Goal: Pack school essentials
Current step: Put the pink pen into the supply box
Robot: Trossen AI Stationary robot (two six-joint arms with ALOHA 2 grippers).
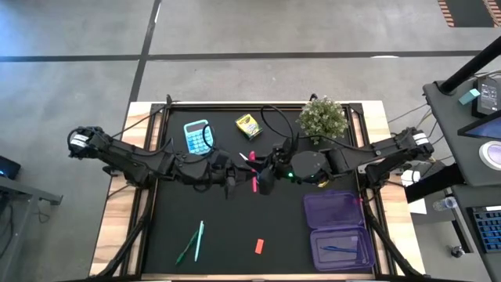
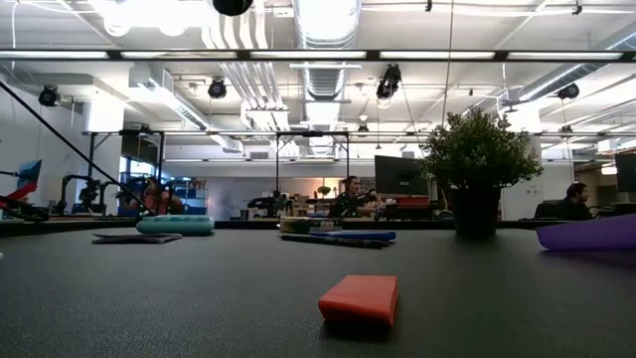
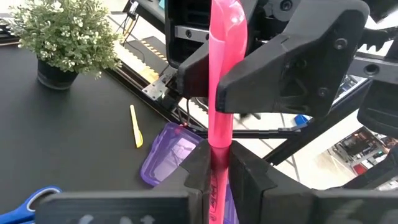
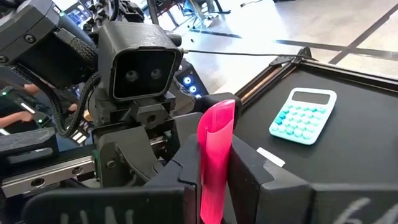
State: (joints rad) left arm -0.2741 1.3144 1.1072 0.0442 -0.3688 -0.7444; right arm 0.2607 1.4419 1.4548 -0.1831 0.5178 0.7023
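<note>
- Mid-table, above the mat, a handover: left gripper [image 3: 217, 163] and right gripper [image 4: 214, 167] are both clamped on the pink pen [image 1: 254, 184].
- Next, I'd guess, left lets go; right carries it to the purple case [image 1: 338, 231].

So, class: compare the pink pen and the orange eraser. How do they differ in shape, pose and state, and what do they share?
1. The pink pen is long and thin; the orange eraser is a short block.
2. The pink pen is held off the table between the left claw and right claw, both shut on it; the orange eraser lies flat and untouched.
Shared: neither is in the purple case yet.
</note>
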